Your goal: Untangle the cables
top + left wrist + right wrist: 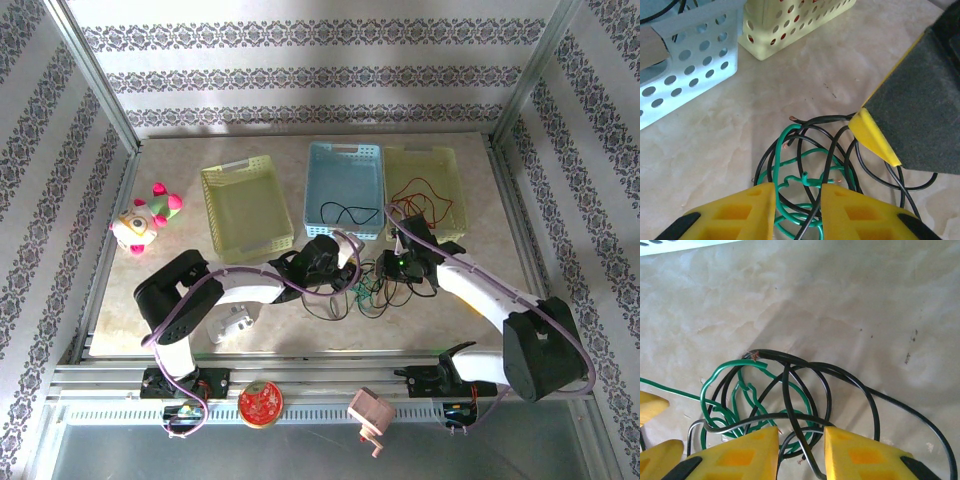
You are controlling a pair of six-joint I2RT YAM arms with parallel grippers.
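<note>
Straddling green and black strands from the left, the left tool (797, 192) is holding its fingers slightly apart; I cannot tell whether it is pinching them. The cables (378, 285) are lying knotted on the tabletop (280, 335) between the 2 tools, near the blue basket (318, 160). On the right, the right tool (801, 435) is bracketing black strands likewise, its grip unclear. Probably each side is readying to pull against the other.

Top camera looks down over the table (280, 335) from its near edge; both wrist cameras, close, share the cables (805, 181)
</note>
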